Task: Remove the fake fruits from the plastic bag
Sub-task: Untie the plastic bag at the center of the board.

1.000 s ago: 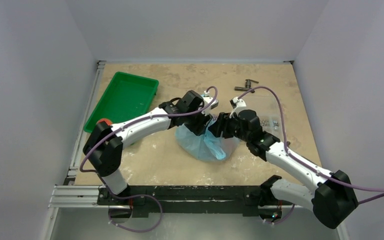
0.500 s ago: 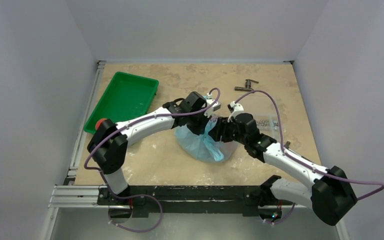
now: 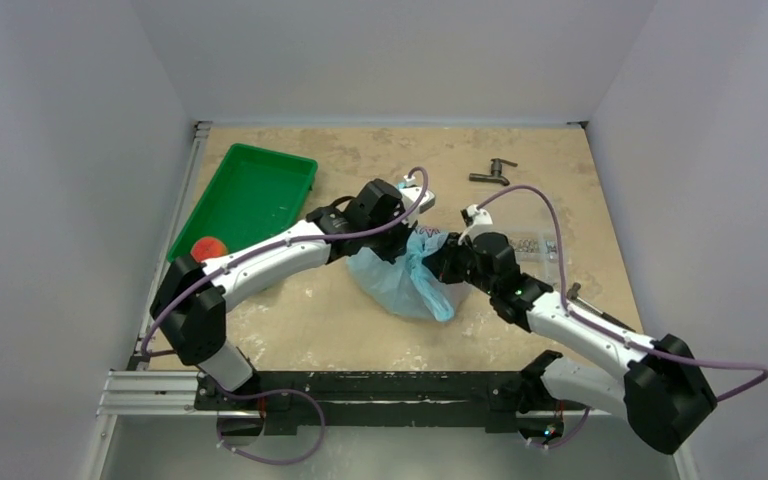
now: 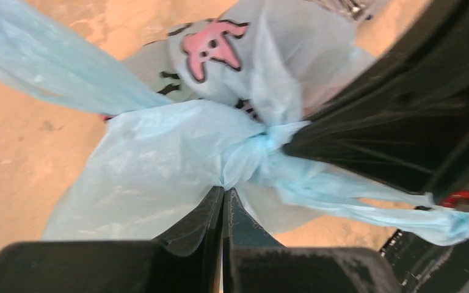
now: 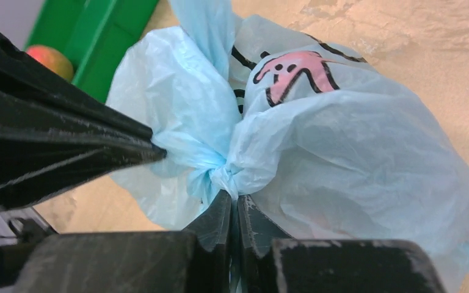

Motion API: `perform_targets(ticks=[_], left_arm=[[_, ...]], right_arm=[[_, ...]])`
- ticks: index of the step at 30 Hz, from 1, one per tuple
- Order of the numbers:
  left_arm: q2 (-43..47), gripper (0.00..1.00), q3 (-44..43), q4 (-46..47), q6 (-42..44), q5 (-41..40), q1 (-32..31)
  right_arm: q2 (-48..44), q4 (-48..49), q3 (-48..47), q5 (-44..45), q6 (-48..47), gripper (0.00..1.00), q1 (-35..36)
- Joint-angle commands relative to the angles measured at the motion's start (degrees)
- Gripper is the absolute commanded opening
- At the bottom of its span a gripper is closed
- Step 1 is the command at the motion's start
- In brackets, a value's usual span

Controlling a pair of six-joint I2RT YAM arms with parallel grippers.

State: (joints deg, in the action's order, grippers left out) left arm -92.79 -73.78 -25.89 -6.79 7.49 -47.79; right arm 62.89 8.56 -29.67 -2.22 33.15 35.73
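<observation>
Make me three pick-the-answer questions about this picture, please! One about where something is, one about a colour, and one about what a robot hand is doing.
1. Where is the plastic bag?
A. Inside a bucket
B. On the table
C. Hanging on the wall

2. What colour is the tray?
A. Yellow
B. Purple
C. Green

3. What is the left end effector doing?
A. Pinching the bag beside its knot
B. Standing wide open over the tray
C. Holding a spoon

Answers:
1 B: the top view shows the bag sitting on the tabletop.
2 C: the tray at the far left is bright green.
3 A: the left wrist view shows it shut on blue plastic right at the knot.
</observation>
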Motion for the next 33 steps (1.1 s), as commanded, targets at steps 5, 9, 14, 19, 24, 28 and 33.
perform_targets(ticks=[5,9,14,19,24,28,33], left_arm=[[7.33,0.00,3.51,1.38,-4.50,-24.54,1.29],[10.11,0.00,6.08,5.49,-3.58,-16.78,1.71],[10.94,0.00,4.96,5.62,-0.92,-7.96,1.73],[11.35,0.43,4.04,4.51,0.00,-5.50,1.58],[8.25,0.62,1.47,1.70,0.73,-5.33,1.06],[3.92,0.66,-1.93,-2.31,1.03,-7.24,0.11],[0.68,0.65,-3.58,-4.35,1.03,-9.49,-0.61]], right_arm=[[-19.83,13.38,17.01,8.74,16.97,0.00,-0.10],[-20.78,14.25,17.38,6.10,14.99,0.00,-0.04],[-15.94,12.77,13.21,1.86,6.88,0.00,-0.09],[-11.66,15.52,11.86,-4.60,4.07,0.00,0.05],[-9.01,15.92,10.82,-7.73,1.80,0.00,0.07],[-9.85,17.22,11.83,-8.55,1.63,0.00,0.22],[-9.29,17.89,12.02,-9.55,1.86,0.00,0.73]])
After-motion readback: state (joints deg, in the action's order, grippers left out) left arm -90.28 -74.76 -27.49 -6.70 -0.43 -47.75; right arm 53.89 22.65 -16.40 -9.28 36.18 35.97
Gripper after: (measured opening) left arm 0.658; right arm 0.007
